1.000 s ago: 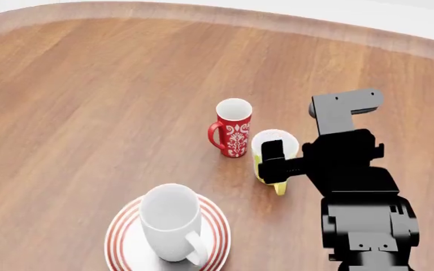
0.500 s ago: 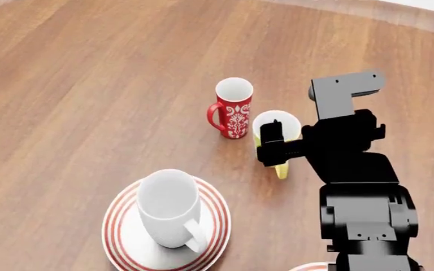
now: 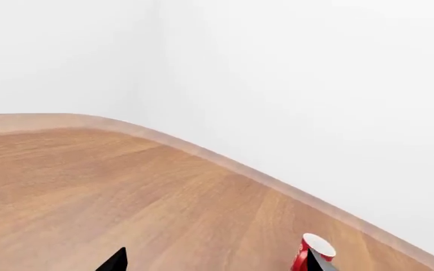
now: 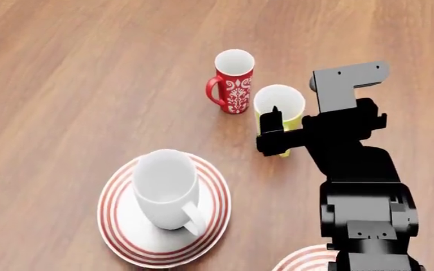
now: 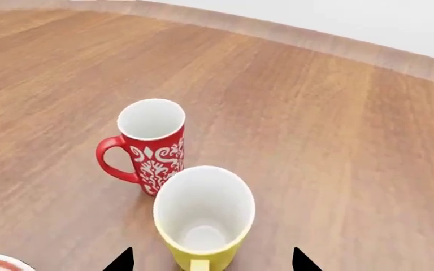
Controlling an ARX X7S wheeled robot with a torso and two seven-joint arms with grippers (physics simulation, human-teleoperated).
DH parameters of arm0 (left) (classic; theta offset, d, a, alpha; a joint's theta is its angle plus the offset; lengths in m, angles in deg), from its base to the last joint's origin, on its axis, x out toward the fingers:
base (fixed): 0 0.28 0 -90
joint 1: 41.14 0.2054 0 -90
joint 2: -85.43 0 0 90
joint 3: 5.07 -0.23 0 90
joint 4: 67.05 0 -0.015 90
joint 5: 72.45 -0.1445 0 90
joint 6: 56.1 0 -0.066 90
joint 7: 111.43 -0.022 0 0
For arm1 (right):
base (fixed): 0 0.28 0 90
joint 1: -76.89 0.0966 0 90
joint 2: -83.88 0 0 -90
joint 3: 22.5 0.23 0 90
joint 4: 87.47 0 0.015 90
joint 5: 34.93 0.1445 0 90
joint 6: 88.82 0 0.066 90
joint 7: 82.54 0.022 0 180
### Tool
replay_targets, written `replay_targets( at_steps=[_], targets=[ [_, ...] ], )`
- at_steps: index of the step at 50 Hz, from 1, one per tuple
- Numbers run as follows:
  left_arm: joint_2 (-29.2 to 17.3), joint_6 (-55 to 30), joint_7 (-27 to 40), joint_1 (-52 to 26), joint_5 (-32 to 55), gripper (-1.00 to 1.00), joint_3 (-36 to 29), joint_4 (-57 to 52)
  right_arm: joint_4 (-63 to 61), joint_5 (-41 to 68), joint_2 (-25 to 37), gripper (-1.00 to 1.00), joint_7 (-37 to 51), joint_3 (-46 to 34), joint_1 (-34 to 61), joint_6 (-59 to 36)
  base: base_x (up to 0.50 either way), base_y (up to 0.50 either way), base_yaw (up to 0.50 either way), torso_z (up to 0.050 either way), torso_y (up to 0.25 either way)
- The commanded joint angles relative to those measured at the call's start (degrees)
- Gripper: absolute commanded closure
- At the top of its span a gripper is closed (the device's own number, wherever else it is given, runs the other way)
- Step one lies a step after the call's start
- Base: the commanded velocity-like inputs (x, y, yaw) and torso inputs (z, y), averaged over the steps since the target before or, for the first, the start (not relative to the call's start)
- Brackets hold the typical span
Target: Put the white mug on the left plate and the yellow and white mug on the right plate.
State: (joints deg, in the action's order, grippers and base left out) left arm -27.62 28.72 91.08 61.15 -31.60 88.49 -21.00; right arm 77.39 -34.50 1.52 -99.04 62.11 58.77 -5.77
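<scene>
Wood-grain counter (image 4: 66,84), brown, with a paler band along its far edge in both wrist views. Toward the near edge, on the left: the white mug (image 4: 166,189), upright on the left plate (image 4: 119,226), handle turned to the near edge. At the near edge further right, only a red-ringed sliver of the right plate (image 4: 307,262), nothing seen on it. Further toward the far edge, well apart from both plates: the yellow and white mug (image 5: 202,217), upright, just beside the red mug (image 5: 151,144) on its near-edge side, a narrow gap between them.

Right gripper (image 5: 208,262): spread wide, one fingertip (image 5: 120,261) on each side of the yellow and white mug, gaps visible on both sides, nothing clamped.

Left gripper (image 3: 215,266): tips apart, holding nothing, facing the counter's far edge.
</scene>
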Motion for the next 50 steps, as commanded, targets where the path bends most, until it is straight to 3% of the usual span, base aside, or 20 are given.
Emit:
replay_targets(
  at_steps=[1,9,35,50],
  targets=[
    [-0.12,1.26,-1.52,0.78,-0.88,-1.0,-0.84,-0.42,0.11,-0.21,-0.09,-1.0,-0.13,0.09,-0.18,0.22,0.0,0.0,0.0,0.0,-0.25],
    [-0.53,0.35,-0.82,0.14,1.29,-1.0,-0.67,-0.01,0.11,-0.29,-0.17,-1.0,-0.21,0.01,-0.39,0.18,0.0,0.0,0.0,0.0,-0.25],
    [-0.82,1.99,-1.56,1.02,1.91,-1.0,-0.32,-0.25,0.11,-0.06,-0.12,-1.0,-0.6,0.51,-0.95,5.76,0.0,0.0,0.0,0.0,-0.001],
    [-1.02,1.36,-0.7,0.38,0.64,-1.0,-0.89,0.28,0.11,-0.04,-0.22,-1.0,-0.92,0.86,-1.06,5.48,0.0,0.0,0.0,0.003,-0.17]
  ],
)
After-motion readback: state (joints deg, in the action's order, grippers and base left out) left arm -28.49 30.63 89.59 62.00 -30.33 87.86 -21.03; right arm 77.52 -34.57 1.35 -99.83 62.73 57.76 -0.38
